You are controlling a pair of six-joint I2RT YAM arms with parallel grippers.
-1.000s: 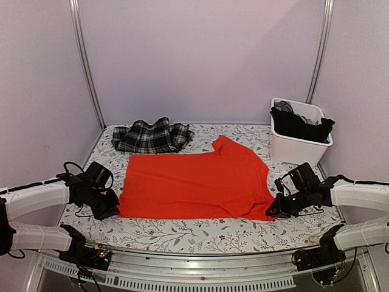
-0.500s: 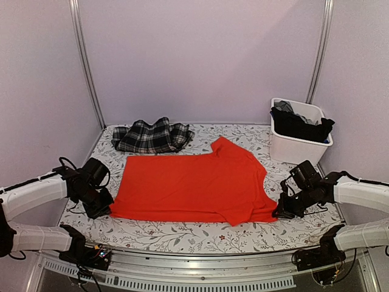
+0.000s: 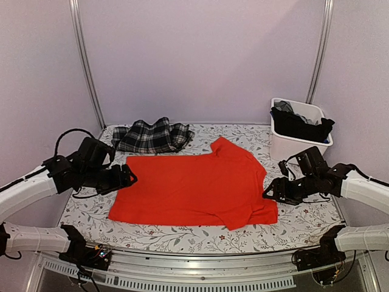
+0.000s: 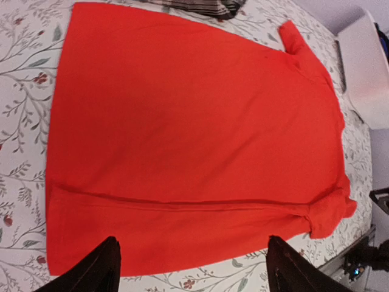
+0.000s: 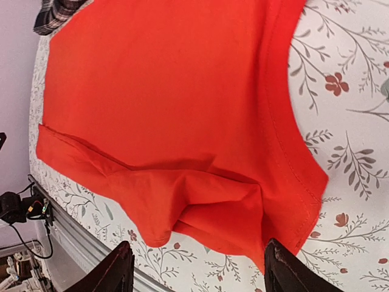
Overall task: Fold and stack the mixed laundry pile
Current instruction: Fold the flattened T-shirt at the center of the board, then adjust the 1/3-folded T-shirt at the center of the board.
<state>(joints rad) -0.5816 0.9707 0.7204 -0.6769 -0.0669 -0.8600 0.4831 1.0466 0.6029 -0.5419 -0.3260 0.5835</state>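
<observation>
Grippers: you are running two, and both are showing in the top view.
Left gripper (image 4: 193, 266): its two fingers are standing wide apart and gripping nothing.
Right gripper (image 5: 199, 267): its two fingers are also standing wide apart and gripping nothing.
Orange-red shirt (image 3: 194, 187): one. It is lying spread on the floral tablecloth (image 3: 182, 232) between your two grippers. One edge is running across the gap between the left fingers. A folded-over, bunched corner is sitting just ahead of the right fingers.
Plaid garment (image 3: 152, 136): one. It is lying crumpled beyond the left fingers, past the shirt's far edge.
White bin (image 3: 302, 149): one, standing beyond the right fingers.
Dark garments (image 3: 301, 126): they are hanging over the bin's rim, black with some grey. You cannot count them from here.
</observation>
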